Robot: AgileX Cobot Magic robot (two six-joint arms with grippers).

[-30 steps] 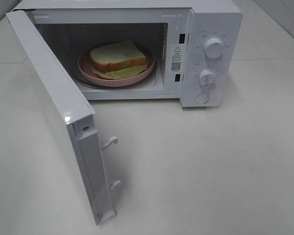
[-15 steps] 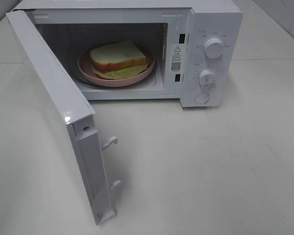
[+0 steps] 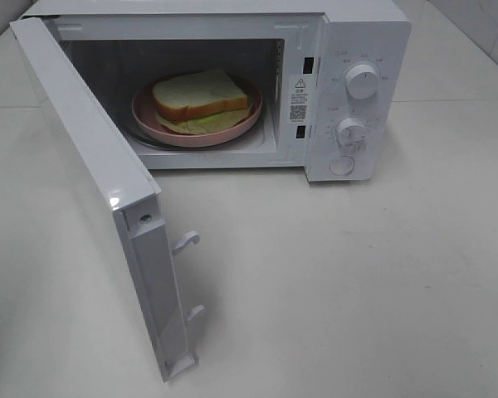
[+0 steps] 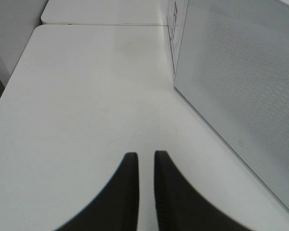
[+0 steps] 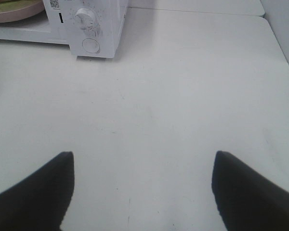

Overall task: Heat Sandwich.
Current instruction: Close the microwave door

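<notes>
Pink plate (image 3: 143, 121) partly hidden under sandwich (image 3: 201, 95) in microwave (image 3: 390, 133), left fingers (image 4: 120, 192) nearly together, empty, right fingers (image 5: 33, 192) wide apart, empty

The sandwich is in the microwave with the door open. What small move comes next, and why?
Probably the left claw pushes the outer face of the door to swing it shut: the sandwich already lies on the pink plate inside the microwave, the door stands wide open, and that claw, nearly closed, is right beside it.
</notes>
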